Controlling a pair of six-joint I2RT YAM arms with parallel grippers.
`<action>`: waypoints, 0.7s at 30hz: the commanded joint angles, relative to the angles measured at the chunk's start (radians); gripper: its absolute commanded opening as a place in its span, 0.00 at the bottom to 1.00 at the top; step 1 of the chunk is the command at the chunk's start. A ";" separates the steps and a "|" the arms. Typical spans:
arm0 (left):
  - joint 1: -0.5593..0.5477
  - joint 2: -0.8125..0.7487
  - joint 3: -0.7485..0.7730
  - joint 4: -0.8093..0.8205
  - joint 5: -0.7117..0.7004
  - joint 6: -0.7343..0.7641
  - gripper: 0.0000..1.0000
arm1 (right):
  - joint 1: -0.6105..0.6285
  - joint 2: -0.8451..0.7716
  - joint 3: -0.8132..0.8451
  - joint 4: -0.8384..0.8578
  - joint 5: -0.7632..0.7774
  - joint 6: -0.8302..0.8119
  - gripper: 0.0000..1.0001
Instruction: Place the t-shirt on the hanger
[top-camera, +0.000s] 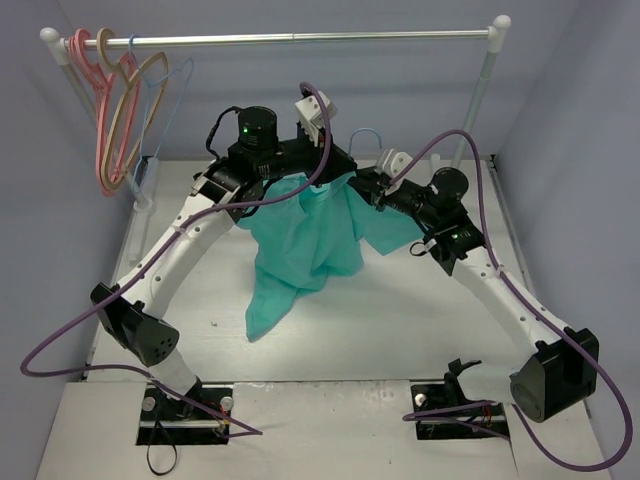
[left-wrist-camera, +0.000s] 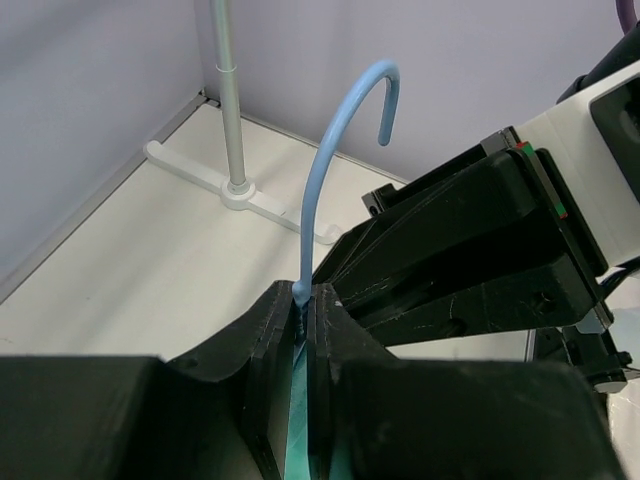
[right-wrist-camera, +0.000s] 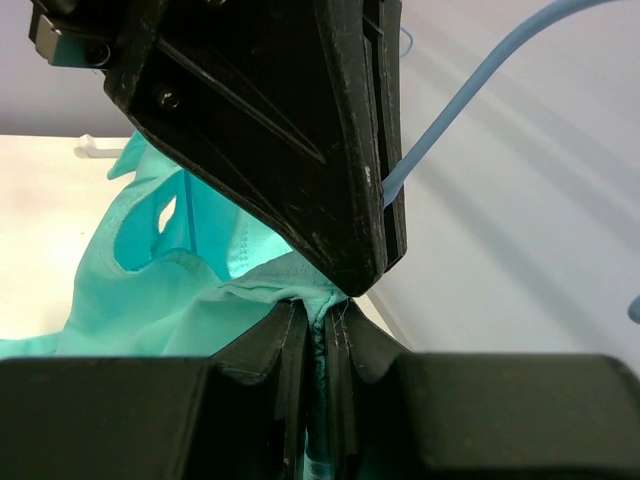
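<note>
Plain grey-lilac walls close in a white desk on three sides. Across the back runs a metal rail on white posts. At its left end hang a pink hanger, a tan hanger and a spare light-blue wire hanger. Purple cables loop from both arms over the near edge.

Above the middle of the desk the teal t-shirt hangs bunched between the two arms. Its lowest corner droops toward the surface; whether it touches is unclear. The hanger rises from the shirt's top, hook upward. The left claw is closed on the hanger's wire neck, with teal cloth just beneath. The right claw is pinched shut on a fold of the t-shirt, right beside the left claw.
</note>
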 joint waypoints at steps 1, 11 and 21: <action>-0.003 -0.077 0.016 0.090 0.003 0.037 0.00 | -0.028 -0.020 0.034 0.103 -0.014 -0.009 0.00; -0.003 -0.115 -0.007 0.070 -0.037 0.081 0.00 | -0.108 -0.087 -0.017 0.026 -0.011 -0.025 0.00; -0.003 -0.121 -0.018 0.115 -0.032 0.040 0.10 | -0.111 -0.106 -0.023 0.024 -0.040 0.001 0.00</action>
